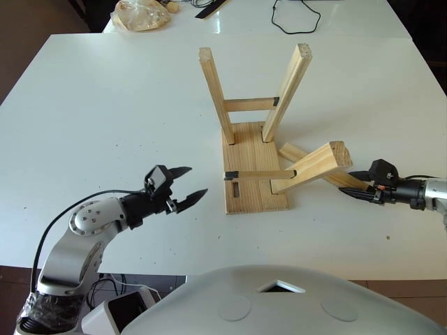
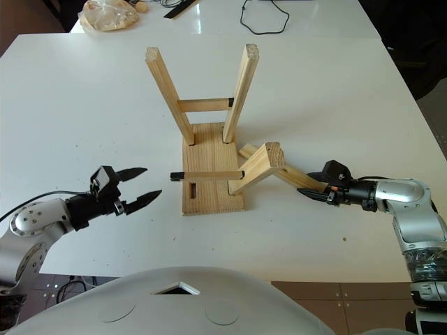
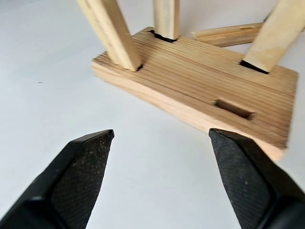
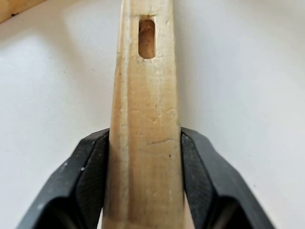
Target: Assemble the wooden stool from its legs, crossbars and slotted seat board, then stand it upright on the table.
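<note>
White table (image 1: 105, 125) with wooden stool parts.
A slotted seat board (image 1: 260, 202) lies flat near the table's middle, its long side running from 12 to 6 o'clock. A loose leg (image 1: 346, 181) lies just beside it at 4 o'clock. A second table (image 1: 349, 17) butts against the far edge, carrying a plastic bag (image 1: 142, 14) at 11 o'clock and a black cable (image 1: 297, 17) at 1 o'clock.

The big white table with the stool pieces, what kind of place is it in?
Probably a workroom or robot lab, not a home: plain white tables, a loose black cable on the far one, and a half-built wooden stool.
</note>
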`<action>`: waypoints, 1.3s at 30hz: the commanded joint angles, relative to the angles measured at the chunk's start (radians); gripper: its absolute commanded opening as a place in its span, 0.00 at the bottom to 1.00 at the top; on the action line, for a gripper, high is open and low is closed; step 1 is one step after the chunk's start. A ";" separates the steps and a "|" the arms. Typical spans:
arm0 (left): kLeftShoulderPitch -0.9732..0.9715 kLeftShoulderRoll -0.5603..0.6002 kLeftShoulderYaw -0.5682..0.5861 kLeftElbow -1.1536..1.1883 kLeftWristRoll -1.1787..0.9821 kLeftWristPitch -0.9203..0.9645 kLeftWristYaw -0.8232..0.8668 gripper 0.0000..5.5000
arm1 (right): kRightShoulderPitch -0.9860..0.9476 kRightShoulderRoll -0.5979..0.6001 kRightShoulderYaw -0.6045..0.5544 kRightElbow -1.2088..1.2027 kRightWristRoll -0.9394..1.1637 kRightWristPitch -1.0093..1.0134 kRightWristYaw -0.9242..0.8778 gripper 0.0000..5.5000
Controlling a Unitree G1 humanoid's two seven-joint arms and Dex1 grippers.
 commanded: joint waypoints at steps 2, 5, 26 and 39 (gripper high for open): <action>-0.078 0.015 0.059 0.043 0.042 0.068 0.081 0.67 | -0.082 0.010 -0.042 0.064 0.005 0.023 -0.046 0.38; -0.156 -0.015 0.155 -0.064 -0.099 0.134 0.106 0.67 | -0.154 0.019 -0.126 0.047 0.113 0.066 -0.033 0.38; -0.774 -0.102 0.058 -0.278 -1.014 0.353 0.374 0.67 | -0.497 0.035 -0.238 -0.597 1.072 0.708 -0.056 0.38; -0.773 -0.059 0.022 -0.300 -1.089 0.316 0.337 0.67 | -0.489 0.009 -0.137 -0.610 0.896 0.651 0.080 0.38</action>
